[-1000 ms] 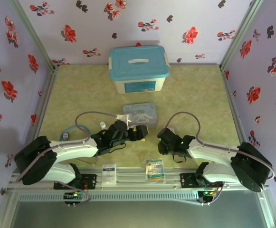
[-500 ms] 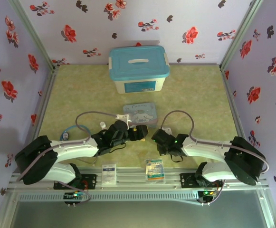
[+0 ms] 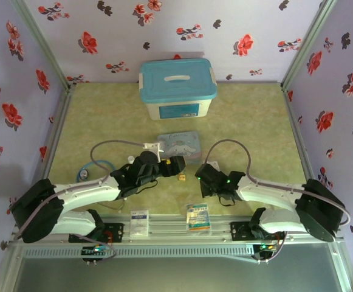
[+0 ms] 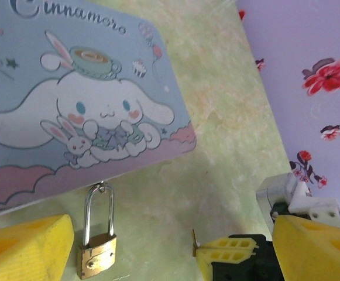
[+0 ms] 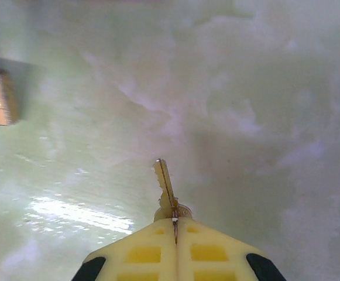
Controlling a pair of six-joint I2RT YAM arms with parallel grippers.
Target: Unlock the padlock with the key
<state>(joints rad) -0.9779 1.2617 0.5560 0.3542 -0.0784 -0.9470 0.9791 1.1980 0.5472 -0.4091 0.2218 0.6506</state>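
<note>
Left arm (image 3: 88, 191) and right arm (image 3: 270, 193): long white links between bulky black joint housings at shoulder and wrist. Thin grey cable (image 3: 112, 145) looped from each wrist back over the link. Small green lights (image 3: 228, 179) on the right wrist housing. Black base brackets (image 3: 106, 231) at the near edge. Left tool (image 4: 170, 252): smooth yellow wedge fingers (image 4: 23, 246). Right tool (image 5: 174, 225): pale yellow, with square recesses and black patches at the near corners.
</note>
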